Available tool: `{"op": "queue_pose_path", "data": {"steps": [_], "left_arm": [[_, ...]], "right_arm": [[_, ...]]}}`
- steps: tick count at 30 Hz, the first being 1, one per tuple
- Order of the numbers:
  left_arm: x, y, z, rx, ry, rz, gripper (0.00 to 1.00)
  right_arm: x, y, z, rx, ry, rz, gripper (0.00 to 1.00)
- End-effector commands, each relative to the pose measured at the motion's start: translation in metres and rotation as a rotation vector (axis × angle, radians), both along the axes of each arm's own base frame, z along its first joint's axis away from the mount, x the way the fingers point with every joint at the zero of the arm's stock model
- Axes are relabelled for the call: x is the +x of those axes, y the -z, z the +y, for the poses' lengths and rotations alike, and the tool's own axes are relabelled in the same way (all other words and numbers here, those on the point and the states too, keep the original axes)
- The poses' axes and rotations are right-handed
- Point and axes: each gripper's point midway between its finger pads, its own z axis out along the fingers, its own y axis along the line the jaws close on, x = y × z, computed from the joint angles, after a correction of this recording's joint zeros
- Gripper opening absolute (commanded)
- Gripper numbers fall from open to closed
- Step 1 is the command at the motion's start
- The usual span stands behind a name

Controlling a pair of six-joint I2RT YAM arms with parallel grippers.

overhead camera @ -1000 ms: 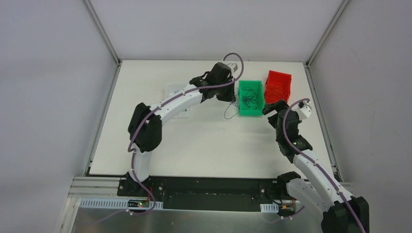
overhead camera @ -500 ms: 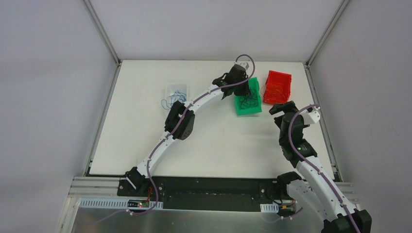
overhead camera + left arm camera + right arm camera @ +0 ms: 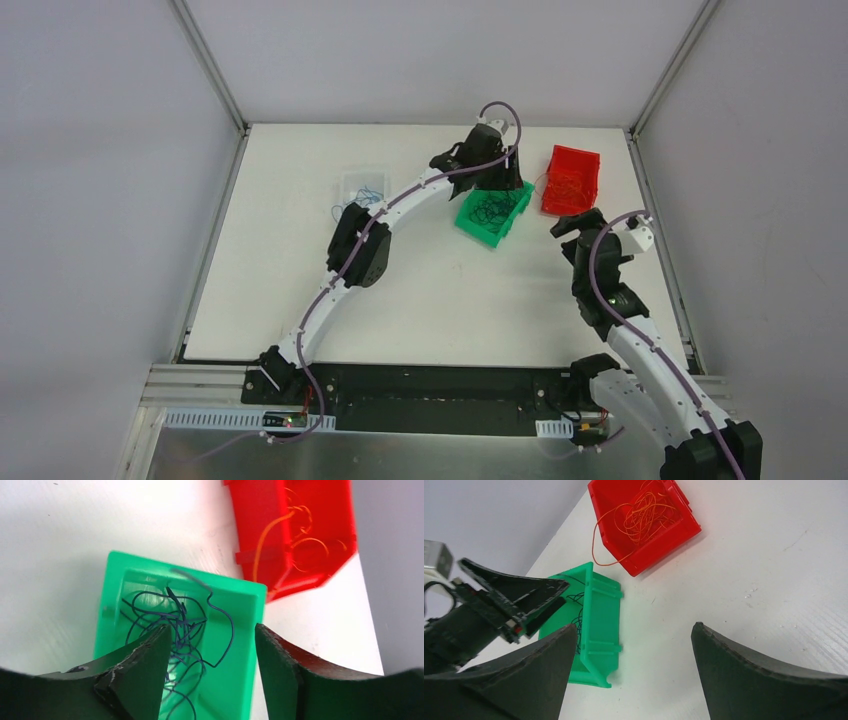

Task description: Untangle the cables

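A tangle of thin dark-blue cables (image 3: 180, 620) lies inside a green bin (image 3: 107, 605). My left gripper (image 3: 212, 630) hovers just over that bin, jaws open, with nothing pinched between them. From above, the left gripper (image 3: 500, 180) sits at the far end of the green bin (image 3: 470, 222), which lies askew. Thin orange-red cables (image 3: 644, 515) fill a red bin (image 3: 664, 550) beside it, and one strand hangs over its rim. My right gripper (image 3: 634, 626) stands wide open over bare table, near the green bin (image 3: 601, 625).
A small clear container (image 3: 362, 185) with blue wires sits at the back left of the white table (image 3: 300, 290), one wire spilling toward its left. The red bin (image 3: 572, 180) stands near the table's back right edge. The left arm stretches diagonally across the middle.
The left arm stretched out and carried a dangling dark cable over the green bin, then its jaws opened. The green bin has turned askew. The right gripper pulled back slightly.
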Motion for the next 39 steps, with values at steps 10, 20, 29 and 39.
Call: {"op": "queue_pose_path", "data": {"steps": [10,20,29,39], "left_arm": [[-0.082,-0.137,0.072,0.044,0.033,-0.134,0.98],[-0.148,-0.160,0.226,0.261,-0.207,-0.305,0.99],[-0.210,-0.118,0.334,0.290,-0.419,-0.399,0.99],[-0.231,-0.061,0.408,0.376,-0.665,-0.458,0.99]], "right_arm": [[0.010,-0.024,0.011,0.004,-0.066,-0.052,0.89],[-0.004,-0.066,0.042,-0.013,-0.302,-0.202,0.91],[-0.043,-0.052,0.048,-0.051,-0.422,-0.185,0.99],[-0.050,0.015,0.008,-0.176,-0.260,-0.046,0.99]]}}
